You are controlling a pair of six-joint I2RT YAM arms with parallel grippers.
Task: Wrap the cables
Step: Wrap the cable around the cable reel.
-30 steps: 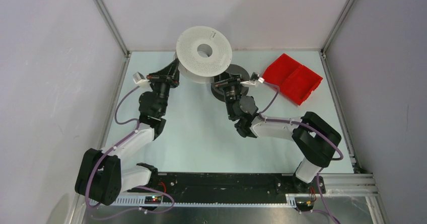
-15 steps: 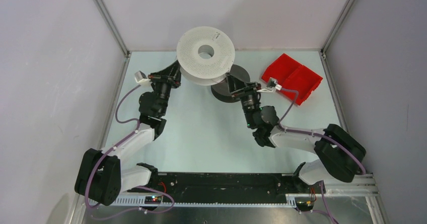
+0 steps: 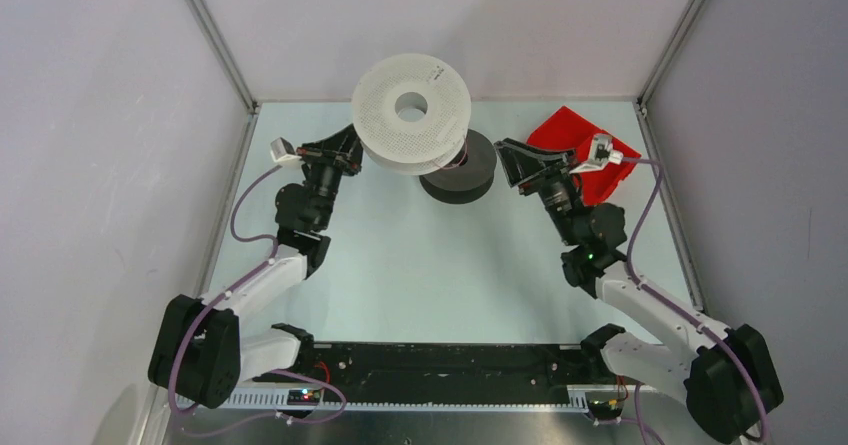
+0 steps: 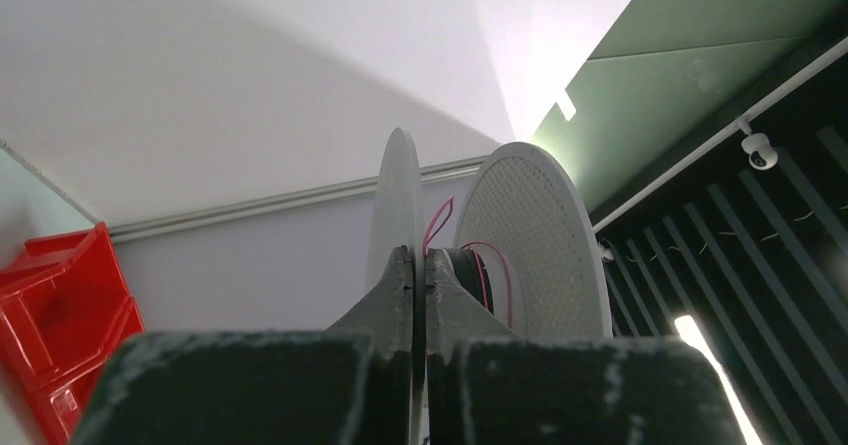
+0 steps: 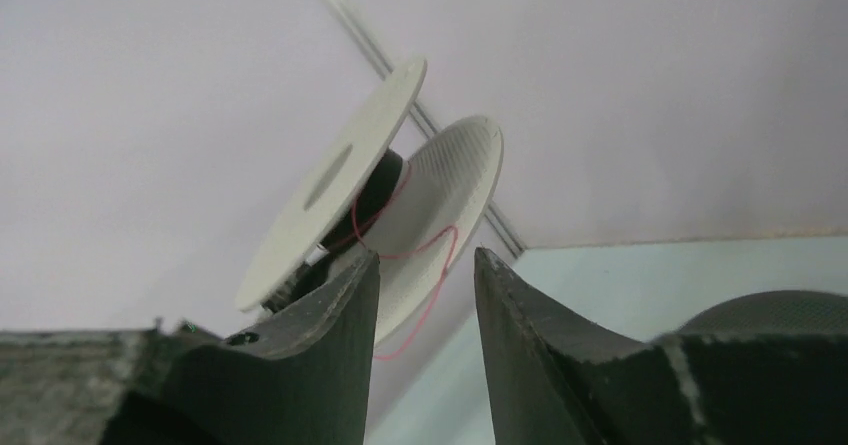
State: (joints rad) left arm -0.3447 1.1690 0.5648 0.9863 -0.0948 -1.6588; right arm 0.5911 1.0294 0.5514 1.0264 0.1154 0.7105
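Note:
My left gripper (image 3: 352, 151) is shut on the rim of the white spool (image 3: 410, 115) and holds it tilted above the table; in the left wrist view the jaws (image 4: 414, 257) pinch the thin flange (image 4: 399, 190). A thin pink-red cable (image 5: 441, 252) hangs in a loose loop from the white spool's core (image 5: 375, 190), and it also shows beside the flange (image 4: 438, 227). The dark grey spool (image 3: 468, 177) lies flat on the table, partly under the white one. My right gripper (image 3: 506, 161) stands open to the right of both spools, with nothing between its fingers (image 5: 427, 255).
A red bin (image 3: 558, 128) sits at the back right, just behind my right wrist. Frame posts and white walls close in the table at the back and on both sides. The table (image 3: 420, 265) is pale green.
My right gripper has opened and swung right, away from the dark grey spool toward the red bin. The white spool has shifted slightly right in my left gripper.

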